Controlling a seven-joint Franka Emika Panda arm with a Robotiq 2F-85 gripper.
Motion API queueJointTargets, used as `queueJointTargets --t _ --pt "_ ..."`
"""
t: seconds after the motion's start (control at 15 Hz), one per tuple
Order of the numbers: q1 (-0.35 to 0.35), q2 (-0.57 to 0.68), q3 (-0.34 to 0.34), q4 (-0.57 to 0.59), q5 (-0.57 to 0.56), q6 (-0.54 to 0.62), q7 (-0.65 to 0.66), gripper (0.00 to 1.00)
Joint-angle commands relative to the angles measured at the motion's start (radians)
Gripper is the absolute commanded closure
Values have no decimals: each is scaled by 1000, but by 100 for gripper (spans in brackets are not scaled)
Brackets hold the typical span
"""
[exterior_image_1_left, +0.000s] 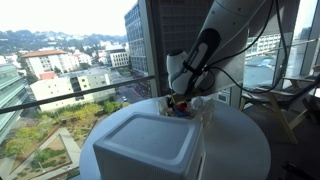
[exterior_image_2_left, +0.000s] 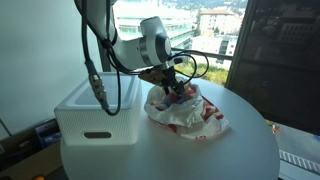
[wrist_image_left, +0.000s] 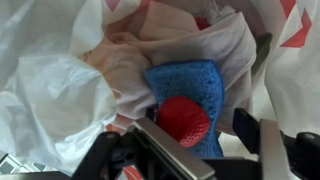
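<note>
While the gripper (exterior_image_2_left: 172, 89) dips from above into the crumpled plastic bag (exterior_image_2_left: 203, 120), probably because its mouth faces up, a red rounded object (wrist_image_left: 184, 120) lies on a blue sponge (wrist_image_left: 188, 82) inside that bag. The fingers are apart.

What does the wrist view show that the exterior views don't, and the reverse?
Wrist view only: a blue sponge with a red round thing on it, seen close up. Exterior views only: the white bin, the round table, the city outside. Shared: the white plastic bag with red print and the gripper right over it.
</note>
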Motion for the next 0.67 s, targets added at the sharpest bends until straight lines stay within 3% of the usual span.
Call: queueJointTargets --t 0.0,0.2,0.33,0.6 --pt "22 -63 -13 -58 18 50 29 0" --pt "14 -115 20 -93 61 70 26 0" --pt "-17 -134 81 -98 124 99 -31 0" --pt "-19 -87 144 -28 212 139 -74 0"
